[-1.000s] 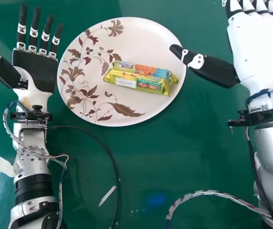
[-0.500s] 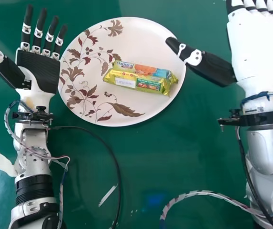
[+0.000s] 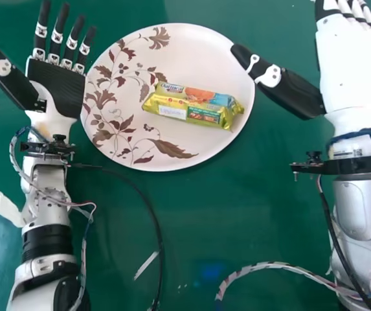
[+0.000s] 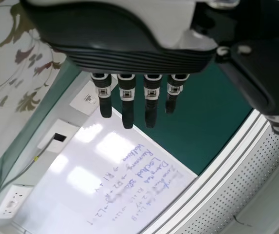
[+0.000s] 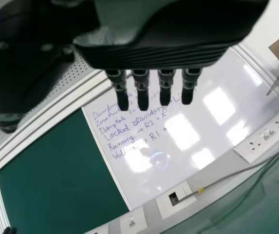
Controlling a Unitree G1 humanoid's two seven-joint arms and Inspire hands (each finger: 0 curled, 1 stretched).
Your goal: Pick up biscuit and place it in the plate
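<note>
Biscuit (image 3: 188, 107) lay on the plate (image 3: 201, 58), its long axis running roughly from hand to hand. The right hand (image 3: 353, 78) was nearer by its thumb — the left hand (image 3: 56, 84) lay farther off — and both had straight, slightly spread fingers (withdrawing seemed all that remained).

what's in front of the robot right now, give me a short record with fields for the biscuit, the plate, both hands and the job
Biscuit: yellow pack, lying on the plate, right of centre
Plate: white, brown leaf pattern, on green table
Left hand: open, left of the plate
Right hand: open, right of the plate, thumb towards it
Held: nothing
Job: biscuit is in the plate
</note>
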